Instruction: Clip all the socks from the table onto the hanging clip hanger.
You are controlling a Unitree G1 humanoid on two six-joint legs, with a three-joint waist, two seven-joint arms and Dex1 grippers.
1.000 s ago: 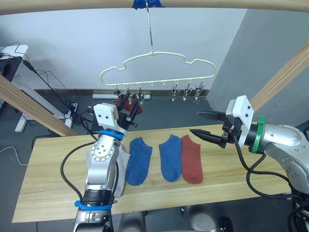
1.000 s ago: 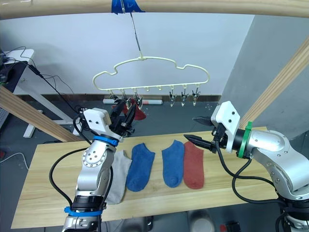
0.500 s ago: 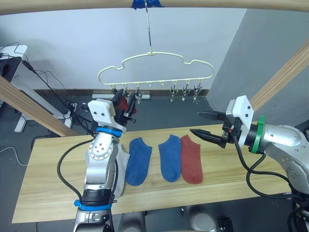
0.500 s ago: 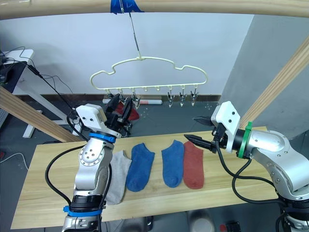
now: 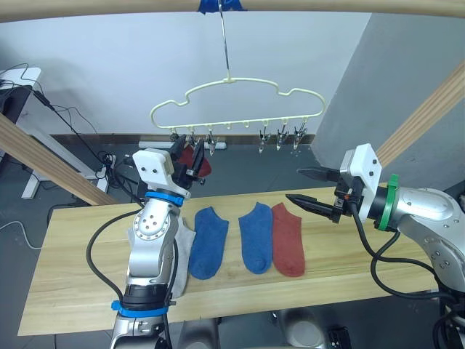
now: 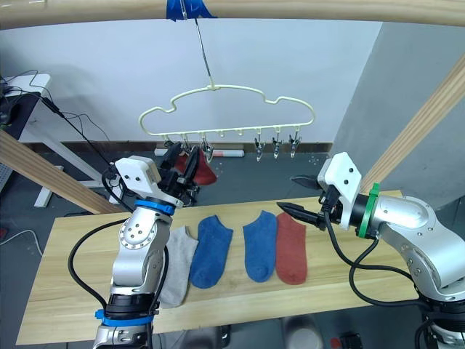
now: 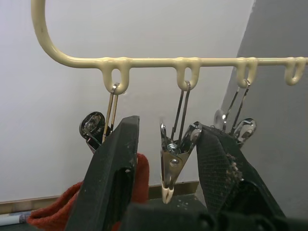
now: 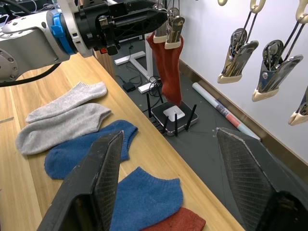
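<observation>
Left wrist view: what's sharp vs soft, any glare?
Left wrist view: the metal clip and hanger bar are sharp, with small glints on the clip; the left gripper close to the lens is soft, and the wall behind is evenly lit. Left eye view: flat light, only faint shadows on the table.

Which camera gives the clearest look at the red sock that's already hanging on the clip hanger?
The right wrist view: the hanging rust-red sock shows full length below its clip. In the left wrist view a corner of it peeks from behind the left tool. In the eye views, the left arm partly covers it under the clip hanger.
</observation>
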